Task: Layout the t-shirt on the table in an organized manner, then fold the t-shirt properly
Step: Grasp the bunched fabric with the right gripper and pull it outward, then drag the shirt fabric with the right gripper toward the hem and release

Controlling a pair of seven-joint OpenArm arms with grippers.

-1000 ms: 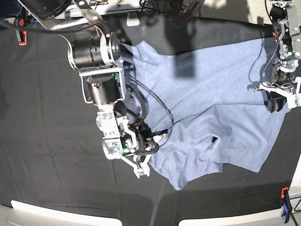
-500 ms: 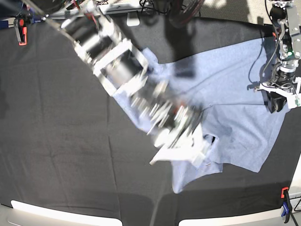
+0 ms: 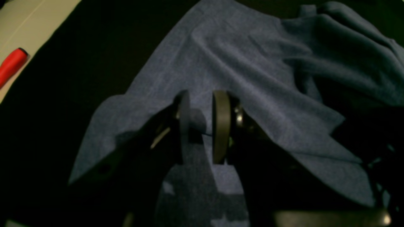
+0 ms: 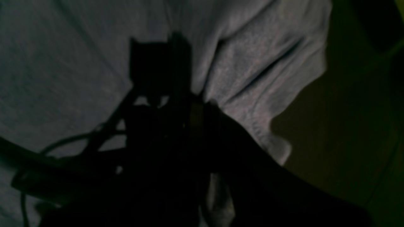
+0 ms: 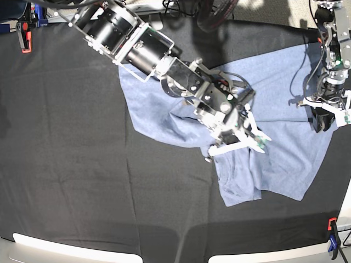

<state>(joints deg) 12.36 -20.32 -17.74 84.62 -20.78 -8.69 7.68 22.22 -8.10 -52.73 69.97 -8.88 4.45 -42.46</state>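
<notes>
Black-clothed bench (image 5: 66,164): right gripper (image 5: 237,143), clamped on the light blue-grey cotton t-shirt (image 5: 285,159), has swept its hem inward, bunching it; left gripper (image 3: 201,126) hovers empty over the opposite edge.

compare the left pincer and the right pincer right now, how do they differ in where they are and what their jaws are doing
The left pincer sits at the t-shirt's edge near the side of the table; the right pincer reaches over the shirt's middle.
The left pincer's jaws stand slightly apart with nothing between them; the right pincer's jaws are shut on bunched fabric.
Both are over the same t-shirt.
</notes>
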